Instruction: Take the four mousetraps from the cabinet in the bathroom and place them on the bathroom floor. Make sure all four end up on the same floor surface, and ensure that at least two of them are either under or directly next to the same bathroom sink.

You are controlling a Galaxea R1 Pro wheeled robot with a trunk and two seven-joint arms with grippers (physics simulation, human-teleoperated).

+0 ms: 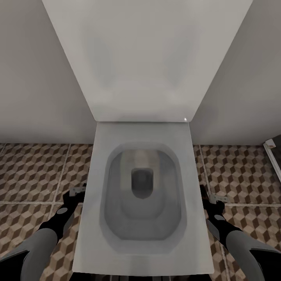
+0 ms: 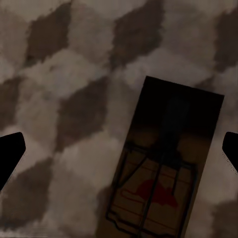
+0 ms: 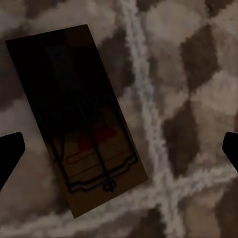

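One mousetrap (image 2: 163,168) lies flat on the cube-patterned bathroom floor (image 2: 64,74) under my left gripper (image 2: 119,153), whose dark fingertips stand wide apart and clear of it. Another mousetrap (image 3: 79,119), with its red mark and wire, lies on the bathroom floor (image 3: 198,59) beside a pale grout line under my right gripper (image 3: 119,153), also open and not touching it. In the head view my left gripper (image 1: 76,193) and right gripper (image 1: 212,197) hang low on either side of a toilet. The cabinet and the bathroom sink are out of view.
A white toilet (image 1: 142,257) with its raised lid (image 1: 144,58) stands straight ahead between both arms, against a pale wall. Patterned floor tiles (image 1: 31,171) stretch to either side. A white-edged dark object (image 1: 273,156) sits at the far right.
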